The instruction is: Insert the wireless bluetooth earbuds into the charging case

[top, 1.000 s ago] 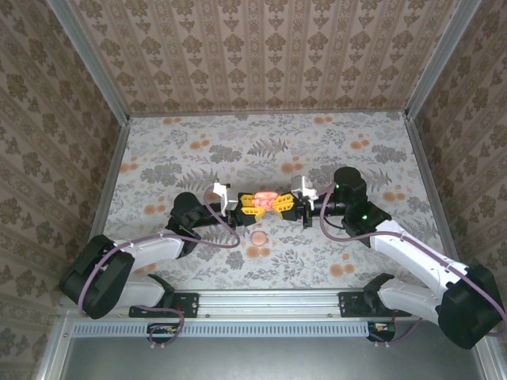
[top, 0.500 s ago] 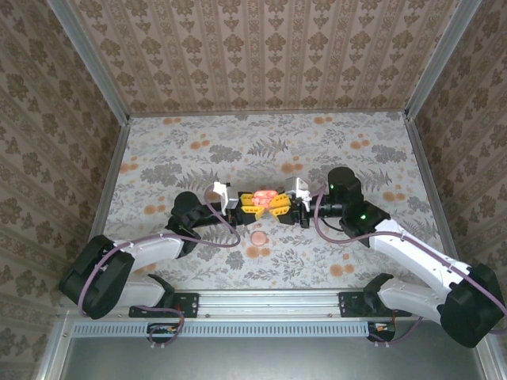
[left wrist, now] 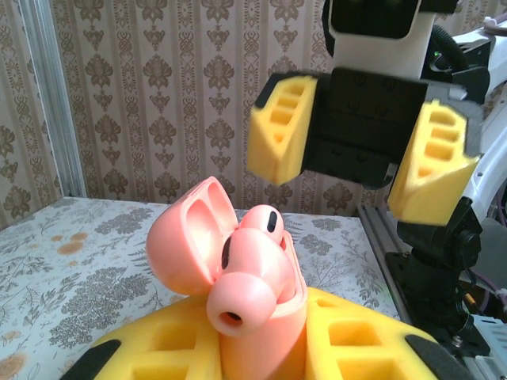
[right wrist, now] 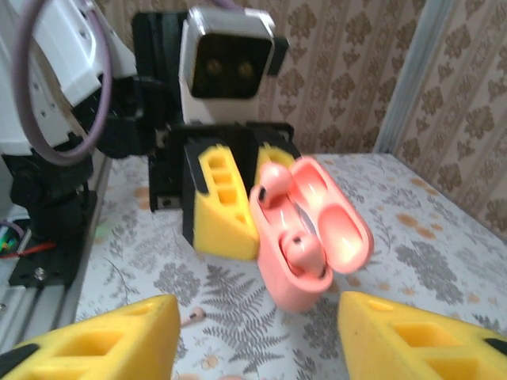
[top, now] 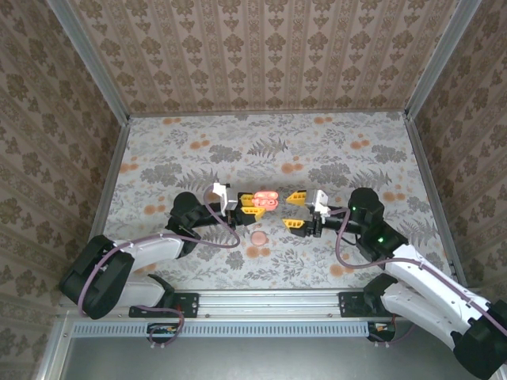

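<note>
Charging case (top: 265, 199) open in left gripper (top: 255, 205)

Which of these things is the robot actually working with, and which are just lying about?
Part of the job:
- charging case, lid open, clamped in the left gripper
- two earbuds in the open case
- right gripper, open, facing the case

Just lying about:
- round pink disc on the floral table, touched by neither gripper
</note>
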Robot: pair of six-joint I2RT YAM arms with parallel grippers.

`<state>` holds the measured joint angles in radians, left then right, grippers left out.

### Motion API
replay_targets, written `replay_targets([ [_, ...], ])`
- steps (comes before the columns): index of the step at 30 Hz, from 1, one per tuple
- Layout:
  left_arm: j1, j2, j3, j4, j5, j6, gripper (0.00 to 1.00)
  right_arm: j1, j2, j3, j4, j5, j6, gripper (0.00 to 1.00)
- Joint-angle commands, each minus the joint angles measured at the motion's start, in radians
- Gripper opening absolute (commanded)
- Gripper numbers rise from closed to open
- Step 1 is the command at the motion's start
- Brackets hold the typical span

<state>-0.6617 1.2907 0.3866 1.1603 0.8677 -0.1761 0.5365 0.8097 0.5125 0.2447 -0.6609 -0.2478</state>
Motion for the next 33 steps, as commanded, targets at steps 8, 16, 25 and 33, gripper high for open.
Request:
replay_targets([
  [8, -0.007, -0.019, 0.012, 0.078, 0.045, -0.031, 0.23, -0.006, 0.164, 0.055, 0.076, -0.075, 0.087, 0.65],
  [16, -0.008, -0.019, 0.013, 0.087, 0.053, -0.039, 0.22, -0.007, 0.257, 0.093, 0.176, -0.171, 0.11, 0.64],
  [25, -0.013, -0.017, 0.02, 0.098, 0.057, -0.049, 0.22, -0.009, 0.296, 0.112, 0.193, -0.203, 0.113, 0.45],
  [33, -0.016, -0.01, 0.018, 0.099, 0.054, -0.046, 0.24, -0.015, 0.292, 0.112, 0.193, -0.218, 0.109, 0.28],
])
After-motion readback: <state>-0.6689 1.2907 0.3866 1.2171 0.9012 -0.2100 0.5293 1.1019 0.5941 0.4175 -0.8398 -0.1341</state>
